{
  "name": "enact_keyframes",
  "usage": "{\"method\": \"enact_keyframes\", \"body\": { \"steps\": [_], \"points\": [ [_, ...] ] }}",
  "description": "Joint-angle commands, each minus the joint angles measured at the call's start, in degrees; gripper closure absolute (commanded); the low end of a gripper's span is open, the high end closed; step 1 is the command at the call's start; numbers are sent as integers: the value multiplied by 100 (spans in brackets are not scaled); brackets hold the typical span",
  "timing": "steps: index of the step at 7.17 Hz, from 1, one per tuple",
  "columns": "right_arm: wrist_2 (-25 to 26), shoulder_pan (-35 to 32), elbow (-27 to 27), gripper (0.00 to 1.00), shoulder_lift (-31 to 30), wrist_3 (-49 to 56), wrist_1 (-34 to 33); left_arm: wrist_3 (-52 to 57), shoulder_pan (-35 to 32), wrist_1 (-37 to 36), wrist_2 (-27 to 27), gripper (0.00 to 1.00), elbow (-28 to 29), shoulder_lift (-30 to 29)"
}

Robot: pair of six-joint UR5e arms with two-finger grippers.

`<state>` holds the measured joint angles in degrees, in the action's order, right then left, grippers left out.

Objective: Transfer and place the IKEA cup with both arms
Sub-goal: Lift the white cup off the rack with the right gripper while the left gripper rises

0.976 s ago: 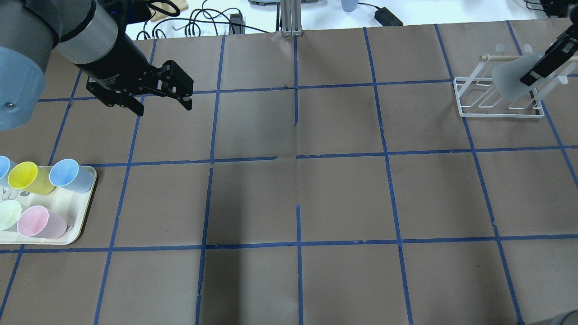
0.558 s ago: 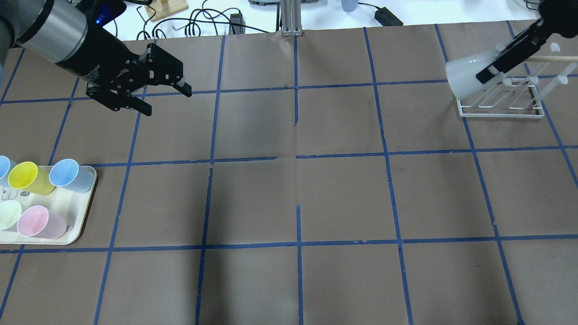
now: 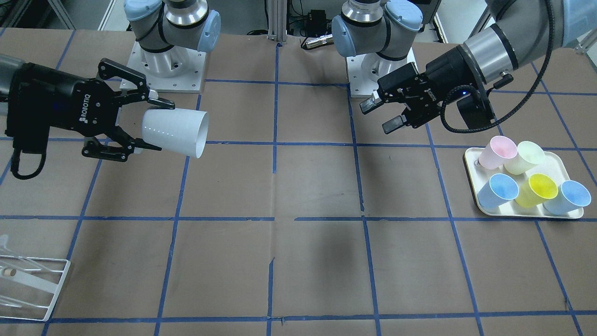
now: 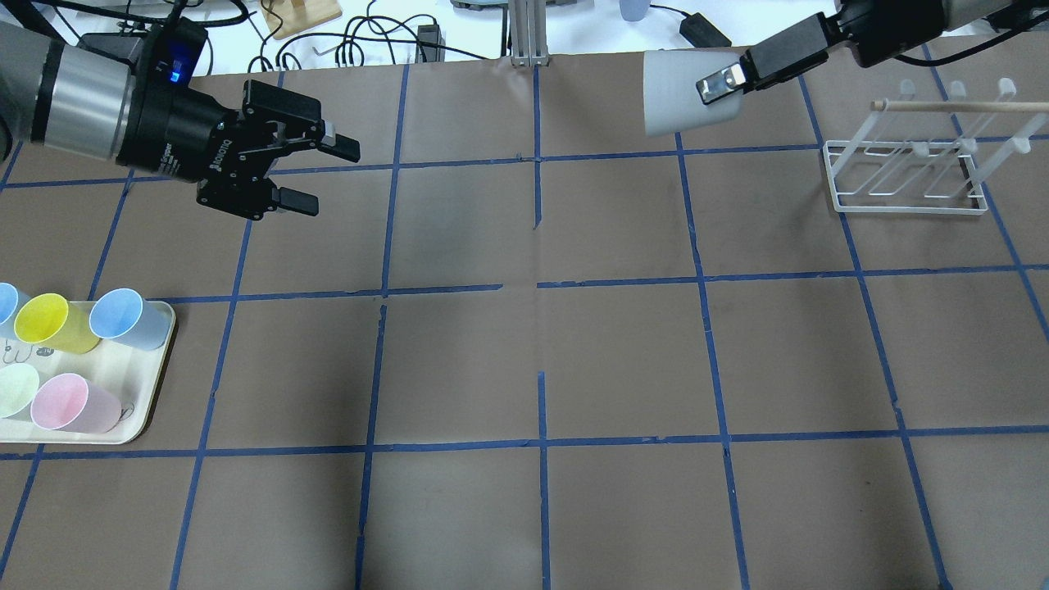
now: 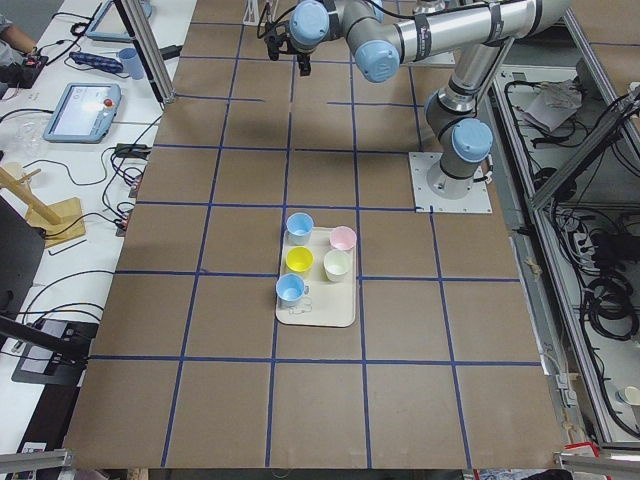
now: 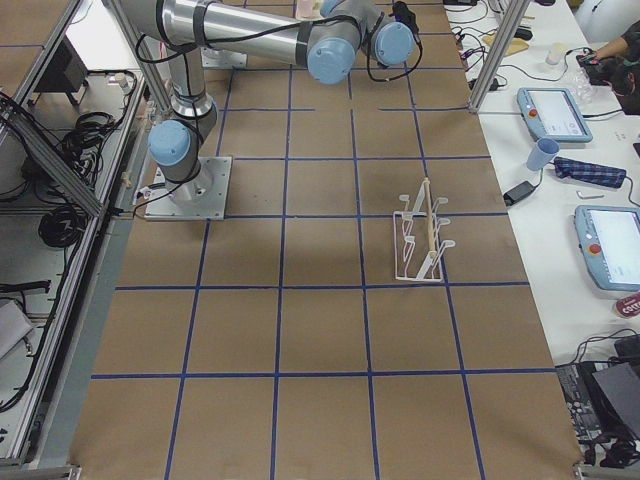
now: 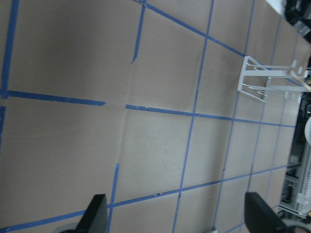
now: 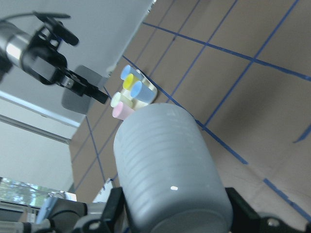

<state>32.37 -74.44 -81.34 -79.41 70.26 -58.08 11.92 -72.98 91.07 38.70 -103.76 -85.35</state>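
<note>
grey cup in the right claw, left claw waiting open

on the brown table (image 4: 623, 360) with its blue tape grid there is one cream tray (image 4: 143, 381), one white wire rack (image 4: 901, 204), two arms and six cups in all. the tray is sitting at the near left edge and is holding five upright cups: two pale blue (image 4: 123, 315) (image 4: 6, 303), one yellow (image 4: 49, 321), one pale green (image 4: 16, 391) and one pink (image 4: 70, 403).

farther back, the left arm (image 4: 74, 106) is reaching in with the left gripper (image 4: 328, 176) hanging above the table, its fingers spread wide and gripping nothing, pointing to the right.

right of the centre line, over the far edge, the ikea cup (image 4: 680, 102) is hanging in the air on its side, its mouth facing left. the right gripper (image 3: 157, 125) is clamping it near its base, one finger on each side of the cup. the two claws are well apart.

the rack is standing at the far right, with nothing on it.
</note>
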Motion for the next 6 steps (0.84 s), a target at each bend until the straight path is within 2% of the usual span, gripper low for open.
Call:
{"method": "enact_keyframes", "body": {
  "steps": [1,2,3,4,6],
  "points": [
    [-859,-157,-310,92,74,6,516,250,108,-11,-1343,0,-626,89],
    [-1272,-341,-573,92,153,5,517,215,47,-11,-1809,0,-723,80],
    [-1459,-387,-689,92,171,5,517,188,-101,-11,-2205,0,-742,28],
    [-1487,-430,-725,92,163,5,517,188,-294,-89,-2270,0,-733,-25],
    [-1592,-536,-734,92,232,-38,543,171,-410,-273,-2769,0,-672,-157]
  ]
}}
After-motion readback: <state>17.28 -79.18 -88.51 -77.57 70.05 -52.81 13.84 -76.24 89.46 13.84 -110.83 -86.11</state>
